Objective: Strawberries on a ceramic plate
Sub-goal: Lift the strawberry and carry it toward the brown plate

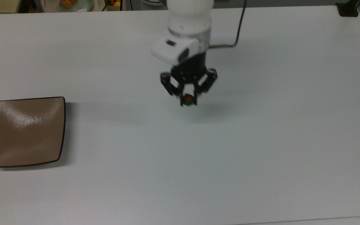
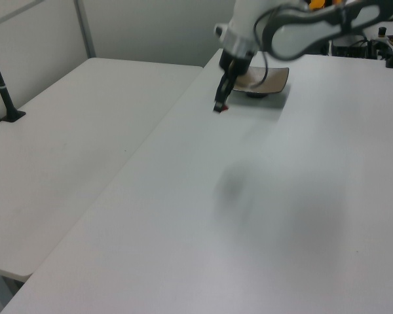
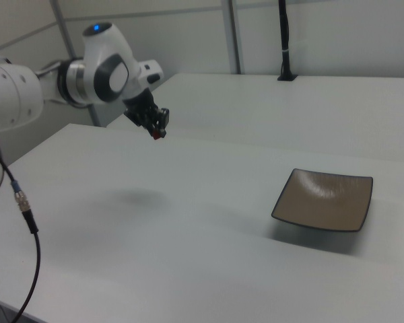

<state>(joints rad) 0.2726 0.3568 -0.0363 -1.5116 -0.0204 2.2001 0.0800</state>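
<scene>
My gripper (image 1: pixel 188 100) hangs well above the white table, shut on the tiny red strawberry (image 1: pixel 188 100) with its green cap. In the right view the gripper (image 3: pixel 159 133) holds the strawberry (image 3: pixel 159 134) high in the air, left of the plate. The left view has the gripper (image 2: pixel 220 108) in front of the far plate (image 2: pixel 275 80). The square tan-brown ceramic plate (image 1: pixel 27 131) with a thin dark rim lies bare at the top view's left edge, far from the gripper; it sits at the right view's right (image 3: pixel 326 200).
The white table (image 1: pixel 198 162) spreads wide around the plate. A pale round dish with orange food (image 1: pixel 73 4) sits beyond the table's far edge. A black post base (image 1: pixel 348 9) stands at the top view's upper right corner. A second white table (image 2: pixel 65 150) adjoins.
</scene>
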